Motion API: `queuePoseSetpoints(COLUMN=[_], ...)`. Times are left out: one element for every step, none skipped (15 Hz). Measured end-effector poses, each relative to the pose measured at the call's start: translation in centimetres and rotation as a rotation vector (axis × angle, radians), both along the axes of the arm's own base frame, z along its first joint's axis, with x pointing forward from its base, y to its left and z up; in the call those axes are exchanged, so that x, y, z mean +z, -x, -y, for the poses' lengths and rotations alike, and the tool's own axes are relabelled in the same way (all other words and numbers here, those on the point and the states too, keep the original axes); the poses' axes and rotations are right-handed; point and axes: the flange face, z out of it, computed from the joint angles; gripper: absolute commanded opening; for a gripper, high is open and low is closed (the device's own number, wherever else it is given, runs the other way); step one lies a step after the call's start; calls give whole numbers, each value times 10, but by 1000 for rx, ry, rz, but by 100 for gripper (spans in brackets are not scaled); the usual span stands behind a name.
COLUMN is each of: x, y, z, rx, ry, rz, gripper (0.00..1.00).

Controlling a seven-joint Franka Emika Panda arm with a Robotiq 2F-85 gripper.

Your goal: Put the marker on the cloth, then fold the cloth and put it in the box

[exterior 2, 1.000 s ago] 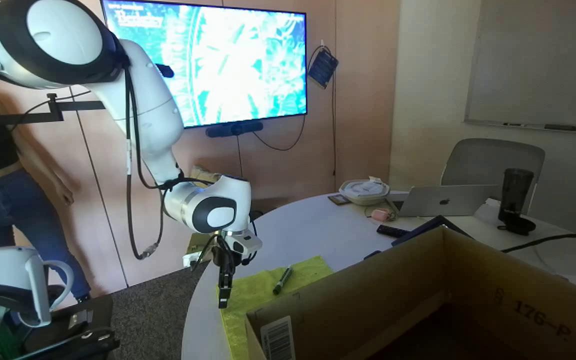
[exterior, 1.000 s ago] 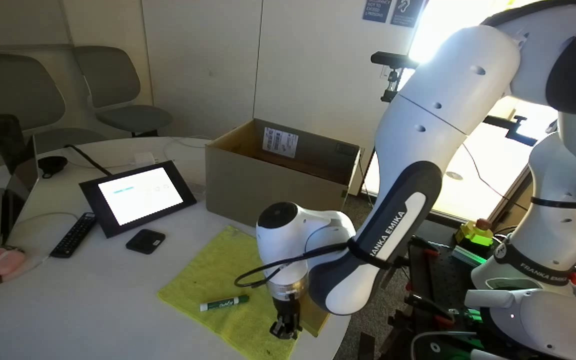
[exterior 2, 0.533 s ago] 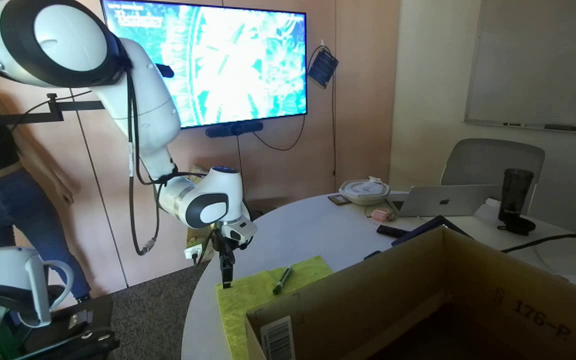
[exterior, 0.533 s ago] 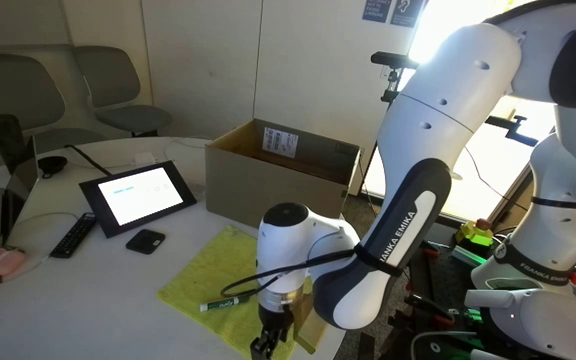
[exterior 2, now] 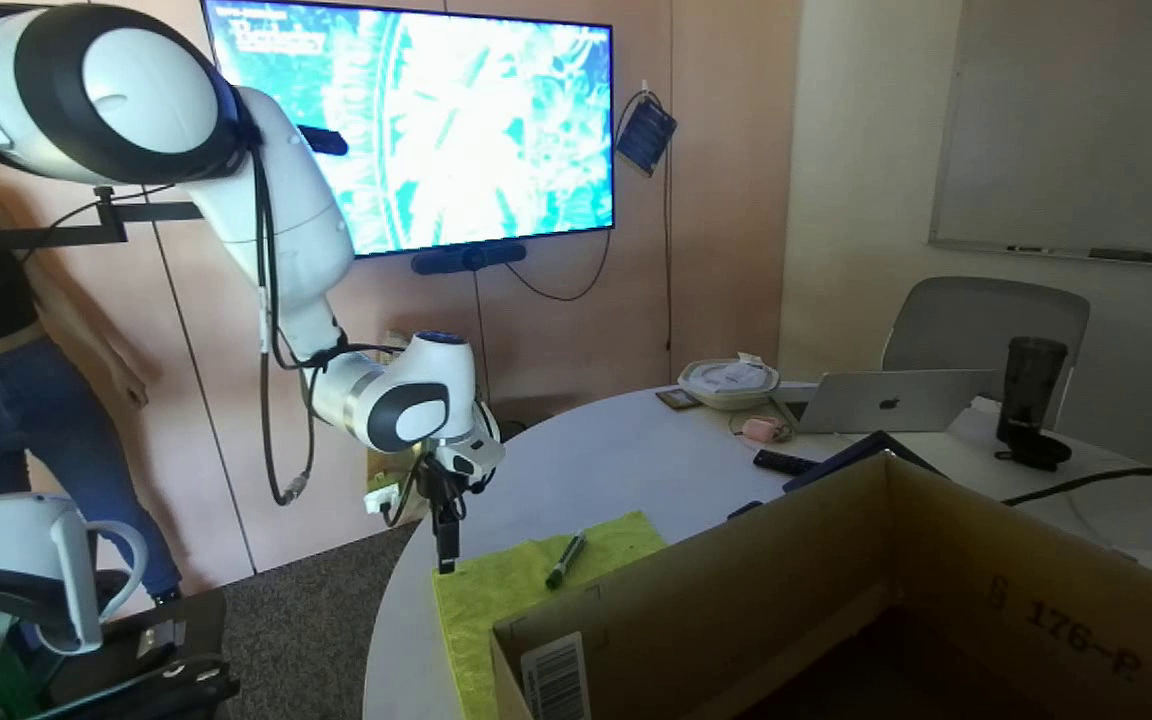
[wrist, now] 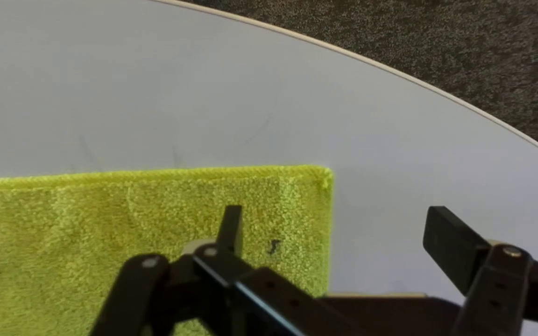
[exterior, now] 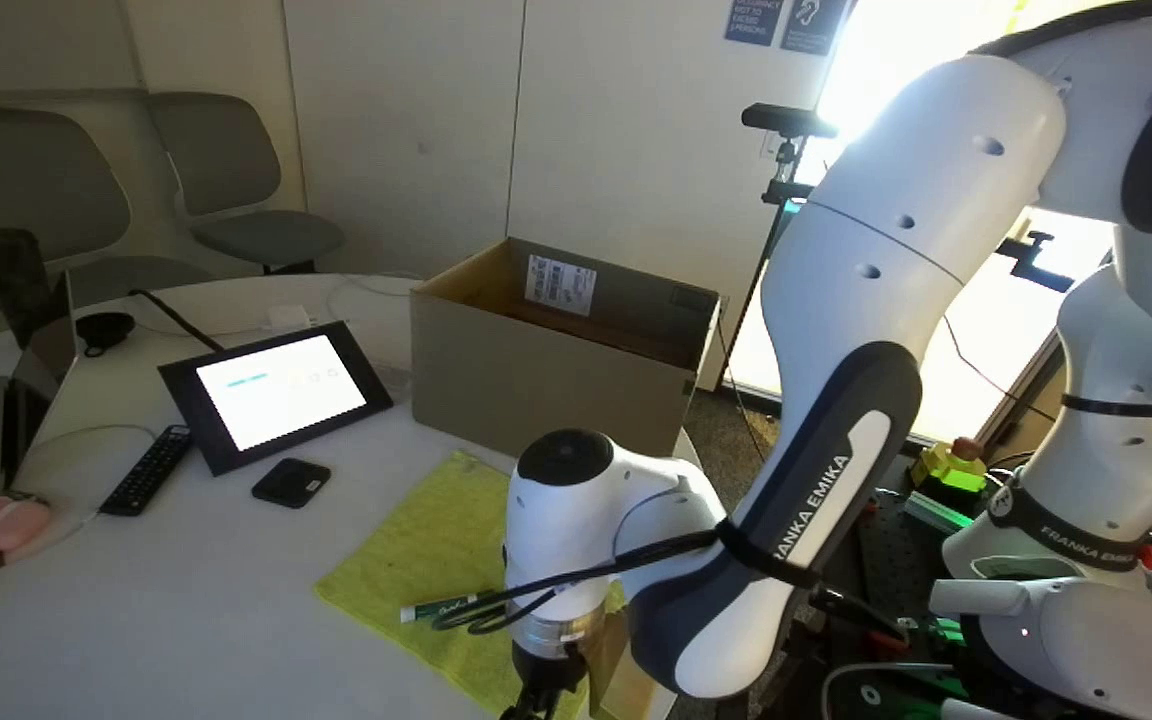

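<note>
The yellow-green cloth (exterior: 404, 548) lies flat on the white table, beside the brown cardboard box (exterior: 536, 375). On the cloth rests the green-and-white marker (exterior 2: 565, 561); in an exterior view the arm's cable covers one end of it. My gripper (wrist: 335, 211) stands wide open near a cloth corner in the wrist view. One finger (wrist: 230, 231) is over the cloth (wrist: 110, 224), while the opposite finger (wrist: 453, 245) is beyond its side edge, above bare table. Nothing is between them. Whether the fingertips touch the surface, I cannot tell. The box's open top faces up.
The table's curved edge (wrist: 367, 60) runs close by the cloth corner, with dark carpet past it. A black-framed tablet (exterior: 176, 385), a small black block (exterior: 286, 484), a remote (exterior: 148, 470) and a pink case (exterior: 16, 525) stand elsewhere on the table.
My gripper has moved away from the box toward the cloth's corner, lower in an exterior view. Cloth, marker and box have stayed in place.
</note>
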Motion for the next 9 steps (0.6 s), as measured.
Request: queuePoseSetpoints(x=[-4, -9, -14, -20, -25, -30, -34, -34, -34], y=[-1, -3, -5, -6, -9, -11, -13, -15, -16], z=[2, 4, 7, 10, 13, 17, 19, 19, 19], rx=[-2, -6, -9, -14, -19, -24, -29, -31, -33], ry=[7, 13, 20, 28, 35, 43, 47, 49, 51], rz=[-4, -9, -14, -21, -24, -27, -30, -35, -40], gripper=[100, 100, 100, 100, 100, 100, 100, 100, 100])
